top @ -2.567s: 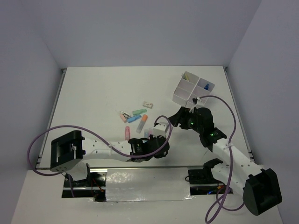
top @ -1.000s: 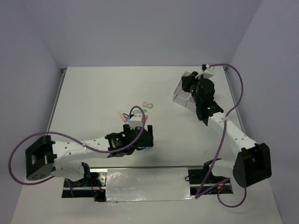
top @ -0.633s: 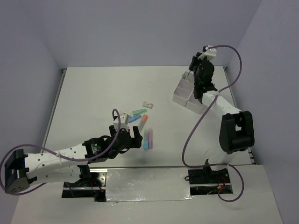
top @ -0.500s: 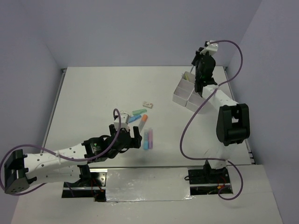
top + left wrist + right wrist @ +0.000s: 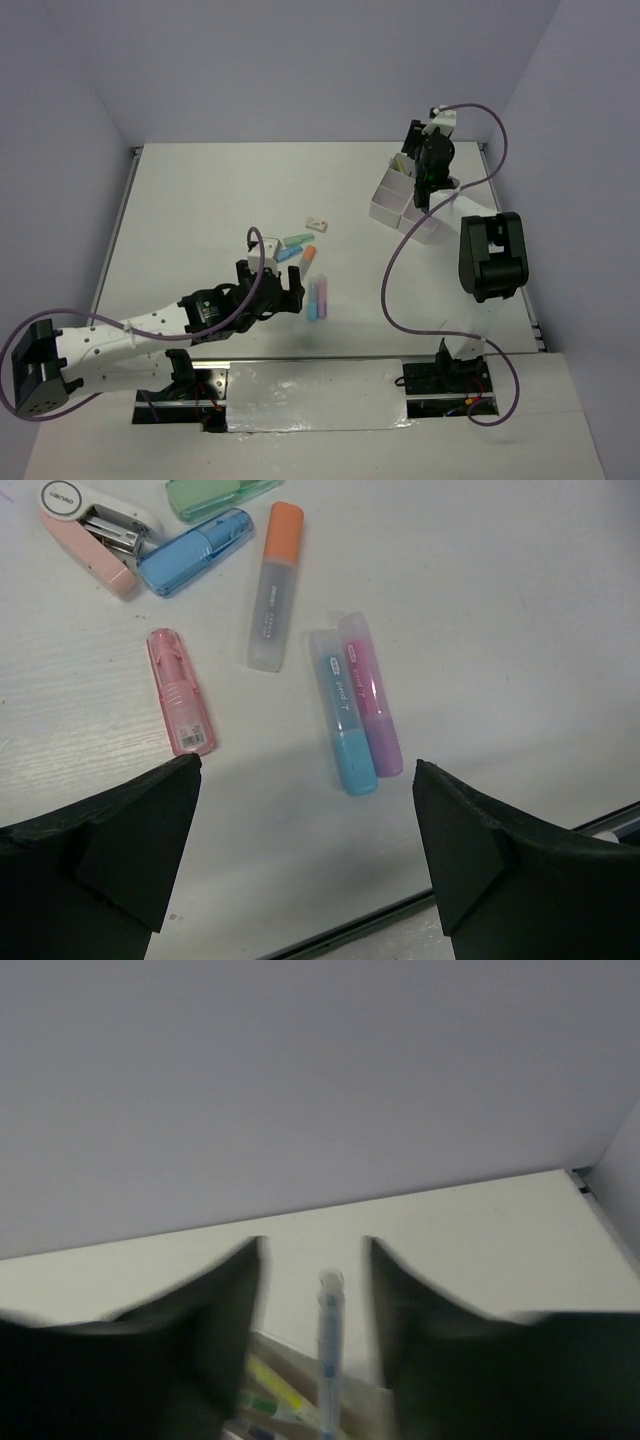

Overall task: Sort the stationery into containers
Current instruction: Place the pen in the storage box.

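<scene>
The right pincer (image 5: 314, 1260) hangs over the small white square plastic tray with four compartments (image 5: 388, 207), which sits at the far right of the white table (image 5: 200, 200). Its jaws are moderately apart. A thin blue-and-clear pen (image 5: 328, 1345) stands upright between them and, as far as the blurred view shows, touches neither finger; its lower end is down in a compartment beside a yellow-green item (image 5: 268, 1380). The left pincer (image 5: 305, 780) hovers wide open and empty above the loose pile near the table's middle. Just beyond its fingertips a blue highlighter (image 5: 343, 712) and a pink-purple highlighter (image 5: 368, 695) lie side by side, touching. Further out are a flat pink stick-shaped case (image 5: 180, 705), an orange-capped clear marker (image 5: 275, 585), a stubby blue marker (image 5: 195, 552), a stubby green marker (image 5: 215, 495) and a pink-and-white stapler (image 5: 95, 535). A small white block (image 5: 318, 221) lies apart, toward the tray. I judge the sorting under halfway: a few pieces are binned, and eight on the table await carrying across.
</scene>
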Controlling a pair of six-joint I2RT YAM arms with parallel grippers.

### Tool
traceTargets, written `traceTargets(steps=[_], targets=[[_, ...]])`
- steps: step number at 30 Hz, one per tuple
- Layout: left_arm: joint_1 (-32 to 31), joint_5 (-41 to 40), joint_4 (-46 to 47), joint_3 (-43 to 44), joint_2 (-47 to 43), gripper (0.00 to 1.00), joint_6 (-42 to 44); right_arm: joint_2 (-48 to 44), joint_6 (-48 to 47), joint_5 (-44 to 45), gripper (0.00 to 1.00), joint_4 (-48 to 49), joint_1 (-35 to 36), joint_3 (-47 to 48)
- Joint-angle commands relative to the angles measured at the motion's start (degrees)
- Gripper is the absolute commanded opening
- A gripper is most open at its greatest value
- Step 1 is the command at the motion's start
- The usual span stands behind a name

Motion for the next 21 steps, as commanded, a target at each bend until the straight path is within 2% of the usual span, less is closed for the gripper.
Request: traceTargets(steps=[1, 5, 8, 10, 12, 14, 15, 19, 21], targets=[[0.45, 1.39, 2.3, 1.49, 1.32, 0.99, 0.97, -3.29, -0.72, -1.53, 0.66, 3.95, -0.07, -1.52], [0.62, 1.83, 0.99, 2.8, 6.05, 0.99, -0.52, -7.68, 1.64, -1.28, 0.7, 0.71, 0.02, -2.06], [0.71, 1.92, -0.42, 4.38, 10.98, 0.99, -2.8, -11.72, 7.79, -0.04, 0.71, -5.79, 0.28, -2.58], [0.8, 2.0, -1.82, 6.22, 13.88, 0.99, -4.65, -15.66, 11.39, -0.22, 0.71, -13.42, 0.63, -3.28], [1.06, 3.05, -2.79, 7.81, 18.62, 0.99, -5.35, -17.96, 18.16, -1.96, 0.71, -26.86, 1.25, -2.67], [1.59, 4.63, -3.58, 9.92, 22.83, 0.98, -5.09, -20.25, 20.63, -5.47, 0.71, -37.82, 3.61, -3.89], [1.76, 5.43, -3.41, 10.36, 23.99, 0.96, -5.01, -21.04, 20.64, -5.4, 0.71, -40.24, 5.19, -5.21], [3.08, 8.86, -0.6, 10.89, 28.47, 0.89, -3.51, -27.1, 19.85, -4.43, 0.71, -40.53, 14.85, -14.69], [3.34, 9.12, -0.16, 11.5, 29.79, 0.85, -3.25, -29.9, 20.89, -7.06, 0.71, -40.44, 16.19, -18.9]])
